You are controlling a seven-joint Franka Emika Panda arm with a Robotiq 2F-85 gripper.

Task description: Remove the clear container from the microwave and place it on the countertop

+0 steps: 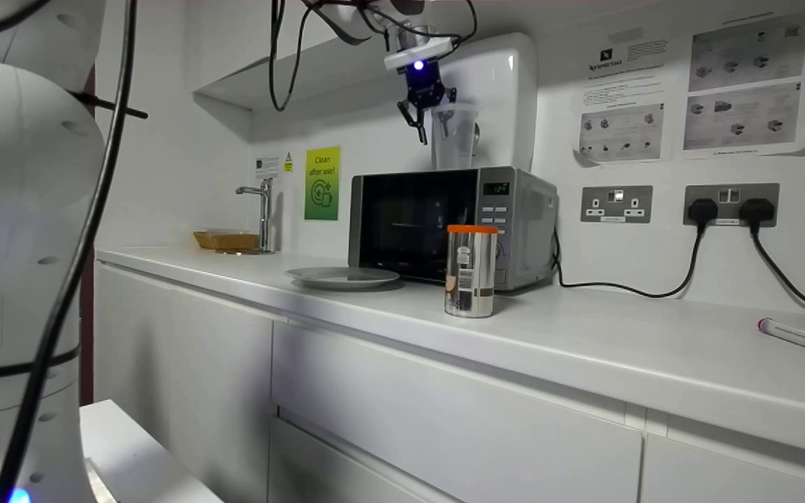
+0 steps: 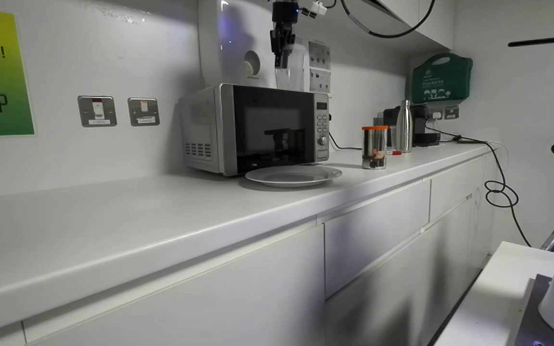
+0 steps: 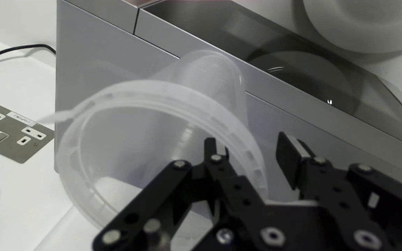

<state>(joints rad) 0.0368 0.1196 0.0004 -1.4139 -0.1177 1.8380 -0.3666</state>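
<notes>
The clear container (image 1: 453,147) is a see-through tumbler standing upright on top of the silver-grey microwave (image 1: 532,227). It also shows in an exterior view (image 2: 296,74) and, with its wide rim near the camera, in the wrist view (image 3: 208,75). The microwave door (image 2: 277,127) is shut. My gripper (image 1: 434,131) is at the container's rim, above the microwave. In the wrist view the gripper (image 3: 253,153) is open, one finger inside the rim and one outside, with the container's wall between them and a gap to the outer finger. The white countertop (image 1: 584,342) runs below.
A grey-white plate (image 2: 294,176) lies before the microwave. A silver jar with an orange lid (image 1: 471,272) stands at its front right. A white wall-mounted box (image 1: 514,91) is behind the container. A red marker (image 1: 804,339) and a metal bottle (image 2: 404,127) are farther along.
</notes>
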